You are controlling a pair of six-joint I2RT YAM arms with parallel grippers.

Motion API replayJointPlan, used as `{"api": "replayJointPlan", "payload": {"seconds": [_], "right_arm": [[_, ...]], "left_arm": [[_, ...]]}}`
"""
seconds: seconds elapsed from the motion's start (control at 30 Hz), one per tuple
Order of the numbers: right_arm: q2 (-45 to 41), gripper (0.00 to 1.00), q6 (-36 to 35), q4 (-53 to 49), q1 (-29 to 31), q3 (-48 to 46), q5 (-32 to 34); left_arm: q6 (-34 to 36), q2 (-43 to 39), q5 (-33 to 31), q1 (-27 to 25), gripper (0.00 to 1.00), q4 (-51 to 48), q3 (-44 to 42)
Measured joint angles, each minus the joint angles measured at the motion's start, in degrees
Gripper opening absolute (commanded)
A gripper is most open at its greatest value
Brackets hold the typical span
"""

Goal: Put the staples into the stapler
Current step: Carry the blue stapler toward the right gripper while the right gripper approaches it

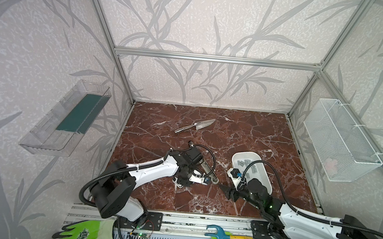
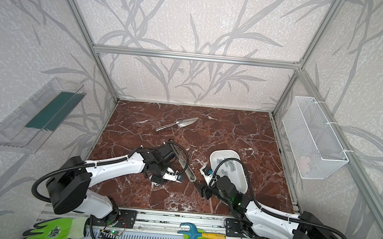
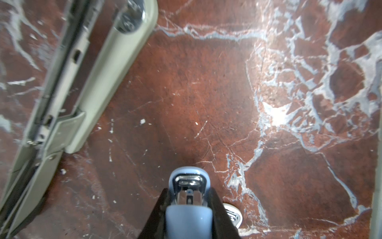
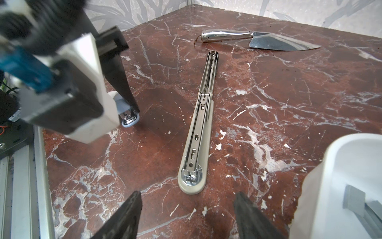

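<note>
The left gripper (image 3: 188, 192) is clamped on a small light-blue plastic-and-chrome tool (image 3: 187, 217), possibly a mini stapler. The long grey-beige stapler (image 4: 198, 128) lies flat and hinged open, its long axis pointing at the right gripper (image 4: 187, 193), whose jaws stand apart. The dull-grey staple strips (image 1: 247, 164) sit in the white oval tray (image 1: 246, 152), nearest the right arm.

White tray (image 1: 248, 153) holding grey staples (image 1: 243, 162) sits right of the long grey open stapler (image 4: 199, 124); my left gripper (image 3: 187, 197), with a small blue tool (image 3: 187, 175), is left of it.
</note>
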Motion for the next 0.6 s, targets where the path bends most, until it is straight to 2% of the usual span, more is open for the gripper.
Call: {"api": "replayJointPlan", "payload": {"seconds": [0.17, 0.23, 0.37, 0.43, 0.47, 0.53, 0.6], "right_arm": [[1.7, 0.59, 3.0, 0.7, 0.0, 0.1, -0.4], [3.2, 0.59, 6.1, 1.1, 0.0, 1.2, 0.1], [7.5, 0.47, 11.5, 1.7, -0.3, 4.6, -0.5], [10.4, 0.41, 13.6, 1.8, -0.4, 7.1, -1.6], [11.6, 0.41, 14.3, 2.0, -0.4, 8.2, -2.3], [13.8, 0.42, 15.9, 3.3, -0.4, 9.8, -4.0], [14.8, 0.43, 16.8, 4.9, -0.4, 10.0, -5.4]], "left_arm": [[0.1, -6.5, 2.7, 0.0, 0.00, 4.0, -3.1], [-0.2, -11.0, 5.0, 0.0, 0.00, 9.8, -7.3], [-2.3, -18.2, 8.7, 0.0, 0.00, 24.0, -16.9], [-3.7, -20.2, 10.3, 0.0, 0.11, 30.2, -20.2], [-4.3, -20.7, 10.8, 0.0, 0.11, 32.1, -20.9], [-5.2, -21.3, 11.5, 0.0, 0.00, 36.2, -21.2], [-5.6, -21.8, 11.5, 0.0, 0.00, 39.3, -21.2]]}}
